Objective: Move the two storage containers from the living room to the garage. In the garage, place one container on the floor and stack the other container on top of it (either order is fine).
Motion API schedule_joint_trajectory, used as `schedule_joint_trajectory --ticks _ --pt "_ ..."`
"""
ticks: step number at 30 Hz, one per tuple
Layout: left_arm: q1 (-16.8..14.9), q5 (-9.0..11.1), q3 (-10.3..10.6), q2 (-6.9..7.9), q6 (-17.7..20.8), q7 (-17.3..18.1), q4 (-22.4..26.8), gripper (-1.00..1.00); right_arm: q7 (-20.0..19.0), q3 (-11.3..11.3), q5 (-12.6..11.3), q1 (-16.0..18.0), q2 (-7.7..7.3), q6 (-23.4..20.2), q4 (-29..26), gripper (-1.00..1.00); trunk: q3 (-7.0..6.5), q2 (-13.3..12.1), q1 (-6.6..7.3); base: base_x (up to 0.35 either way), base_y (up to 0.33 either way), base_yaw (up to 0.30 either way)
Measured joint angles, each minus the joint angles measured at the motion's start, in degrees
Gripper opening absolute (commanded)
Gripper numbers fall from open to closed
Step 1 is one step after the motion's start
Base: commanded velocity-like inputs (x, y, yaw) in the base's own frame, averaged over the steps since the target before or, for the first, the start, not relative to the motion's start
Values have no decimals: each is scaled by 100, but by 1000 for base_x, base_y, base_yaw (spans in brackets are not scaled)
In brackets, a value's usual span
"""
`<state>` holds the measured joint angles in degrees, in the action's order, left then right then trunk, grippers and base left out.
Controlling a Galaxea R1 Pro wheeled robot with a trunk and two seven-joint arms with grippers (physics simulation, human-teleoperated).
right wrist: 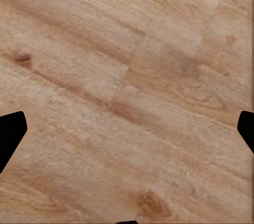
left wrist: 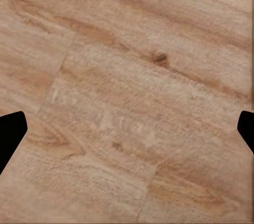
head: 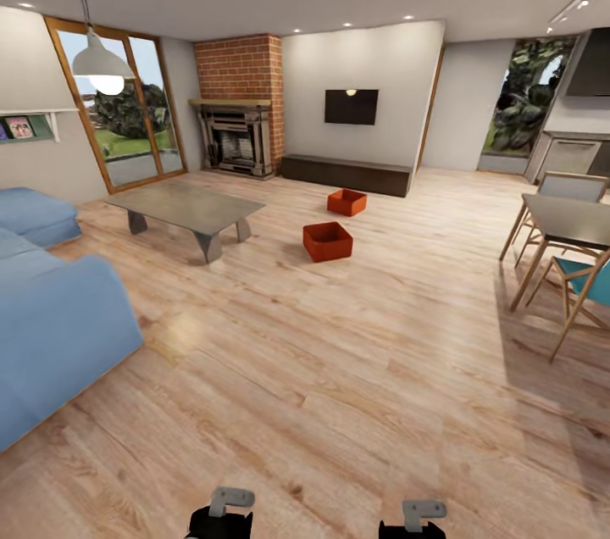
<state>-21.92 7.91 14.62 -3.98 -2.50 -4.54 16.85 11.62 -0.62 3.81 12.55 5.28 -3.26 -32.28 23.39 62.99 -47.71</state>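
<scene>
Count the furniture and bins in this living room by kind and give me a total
Orange-red storage containers: 2, the nearer and the farther
Blue sofa: 1
Coffee table: 1
Dining table: 1
Chairs: 2, one teal-seated, one behind the table
Long dark cabinet: 1
Total: 8

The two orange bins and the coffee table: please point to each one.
Nearer orange bin [head: 327,241]: head view, on its front wall.
Farther orange bin [head: 346,202]: head view, on its front wall.
Coffee table [head: 185,206]: head view, on the middle of its top.
</scene>
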Motion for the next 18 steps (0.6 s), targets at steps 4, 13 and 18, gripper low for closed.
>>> schedule_joint_trajectory --ticks 4,13,18 --pt "0 -3 0 0 0 -2 -1 100 0 -1 0 0 -1 4 -3 100 0 0 0 287 -205 4" --pt "0 -14 0 0 0 -3 -1 100 0 -1 20 0 -1 5 0 100 0 0 0 287 -205 0" --pt "0 -16 0 0 0 -3 -1 100 0 -2 24 0 -1 7 -1 100 0 0 0 287 -205 0"
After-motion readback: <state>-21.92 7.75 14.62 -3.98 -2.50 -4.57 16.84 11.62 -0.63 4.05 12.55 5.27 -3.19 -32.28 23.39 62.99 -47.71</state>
